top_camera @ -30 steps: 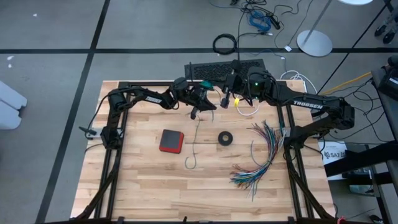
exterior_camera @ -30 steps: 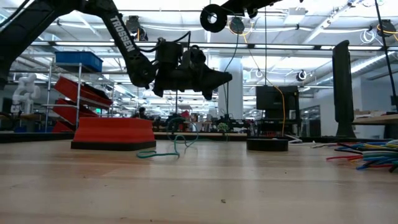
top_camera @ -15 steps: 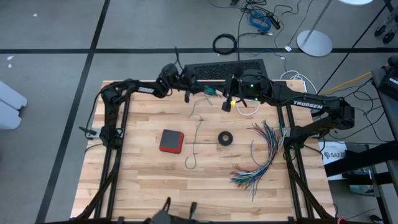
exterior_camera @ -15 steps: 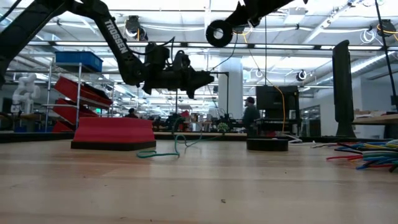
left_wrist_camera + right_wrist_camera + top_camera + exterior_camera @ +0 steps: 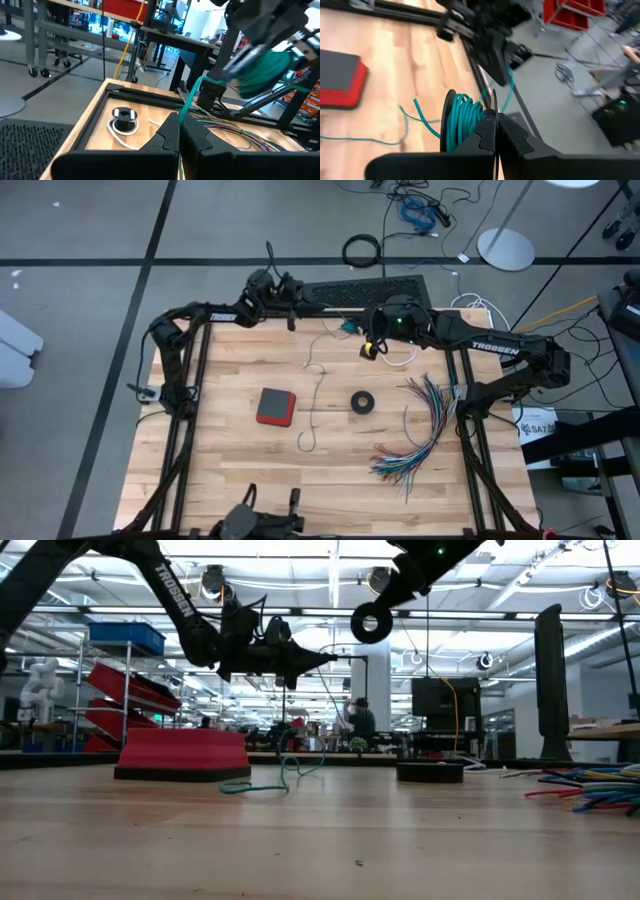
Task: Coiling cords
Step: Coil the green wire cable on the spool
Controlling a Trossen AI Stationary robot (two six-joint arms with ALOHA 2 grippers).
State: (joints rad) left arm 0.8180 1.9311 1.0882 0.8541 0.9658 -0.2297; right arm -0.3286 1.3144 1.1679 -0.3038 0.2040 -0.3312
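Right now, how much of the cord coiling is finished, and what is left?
Done: some turns of the green cord sit on the spool in the shut right claw. In hand: the shut left claw pinches that cord. Left: its tail on the table, and the white cord, uncoiled.

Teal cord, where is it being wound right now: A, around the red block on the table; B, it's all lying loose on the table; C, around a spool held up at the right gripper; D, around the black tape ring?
C: in the right wrist view the teal cord sits in turns on a spool at the shut right gripper.
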